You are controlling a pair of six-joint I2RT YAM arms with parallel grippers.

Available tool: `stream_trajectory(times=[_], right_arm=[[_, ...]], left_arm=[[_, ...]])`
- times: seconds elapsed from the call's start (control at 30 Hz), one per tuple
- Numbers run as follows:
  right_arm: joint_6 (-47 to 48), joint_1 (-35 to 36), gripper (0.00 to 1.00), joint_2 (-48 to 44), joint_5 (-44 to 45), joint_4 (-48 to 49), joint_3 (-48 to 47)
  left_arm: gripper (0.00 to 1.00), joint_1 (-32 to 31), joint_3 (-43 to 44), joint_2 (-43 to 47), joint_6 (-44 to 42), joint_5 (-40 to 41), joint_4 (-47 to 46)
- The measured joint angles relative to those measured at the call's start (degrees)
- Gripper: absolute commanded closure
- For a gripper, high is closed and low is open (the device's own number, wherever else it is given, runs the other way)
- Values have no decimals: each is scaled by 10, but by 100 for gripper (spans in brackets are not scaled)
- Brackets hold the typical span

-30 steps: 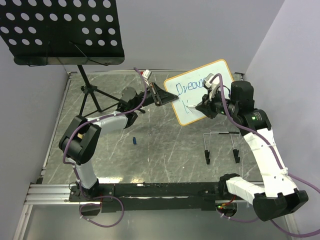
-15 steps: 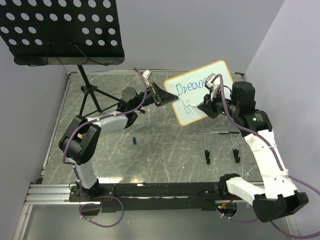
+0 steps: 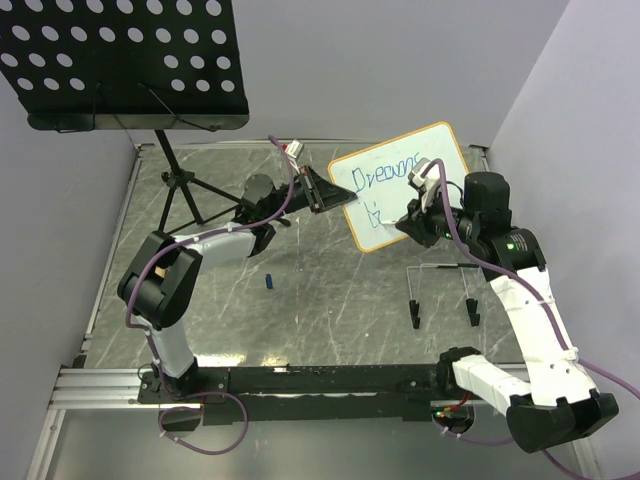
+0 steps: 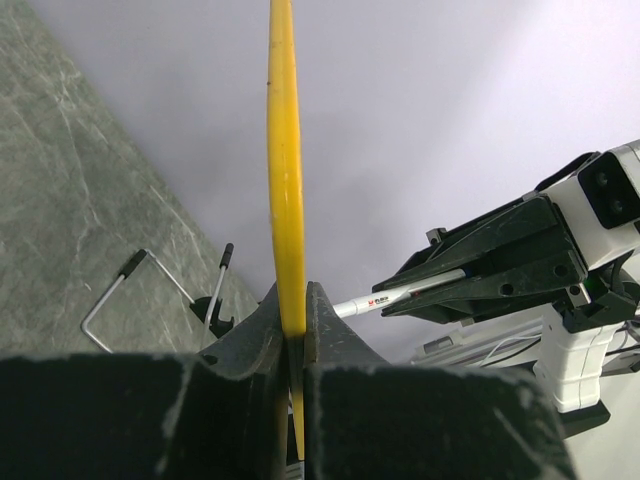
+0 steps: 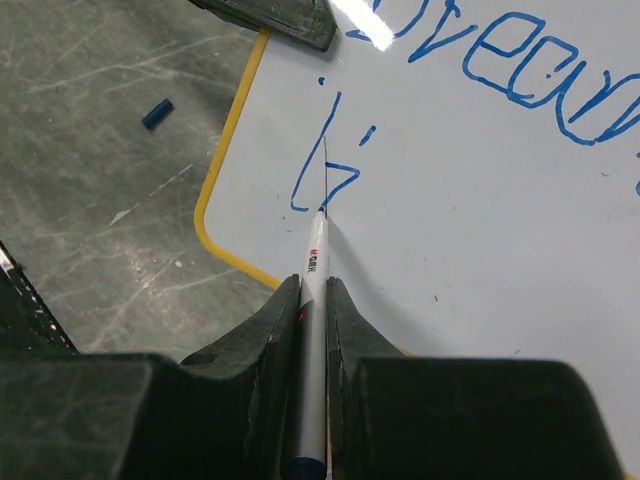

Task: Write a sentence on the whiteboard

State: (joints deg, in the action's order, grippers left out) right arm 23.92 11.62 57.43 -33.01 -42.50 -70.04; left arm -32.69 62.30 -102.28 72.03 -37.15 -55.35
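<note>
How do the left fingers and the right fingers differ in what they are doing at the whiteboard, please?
The left fingers grip the whiteboard by its framed edge; the right fingers grip a white marker. The left fingers sit at the board's side, while the right fingers face its writing surface, marker tip at the blue second line. Both pairs are shut on what they hold.

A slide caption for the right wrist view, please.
Right gripper holds a marker to the whiteboard, continuing the second blue line.
</note>
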Motion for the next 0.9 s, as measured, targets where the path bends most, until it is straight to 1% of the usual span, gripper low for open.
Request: stream_trajectory(times=[0.3,0.5,0.63,0.77,0.9], right_arm=[[-1,0,100,6,13,0,-3],[-5,-7,100,38,35,6,-57],[-9,-14,100,37,34,11,-82],[-12,-18,100,21,31,14,-79],[-16,-27,100,2,26,17,-55]], left_arm=[[99,0,0,0,-5,1,4],[99,0,0,0,-3,-1,1],[99,0,0,0,-3,-1,0],[99,0,0,0,-3,-1,0],[99,0,0,0,-3,-1,0]])
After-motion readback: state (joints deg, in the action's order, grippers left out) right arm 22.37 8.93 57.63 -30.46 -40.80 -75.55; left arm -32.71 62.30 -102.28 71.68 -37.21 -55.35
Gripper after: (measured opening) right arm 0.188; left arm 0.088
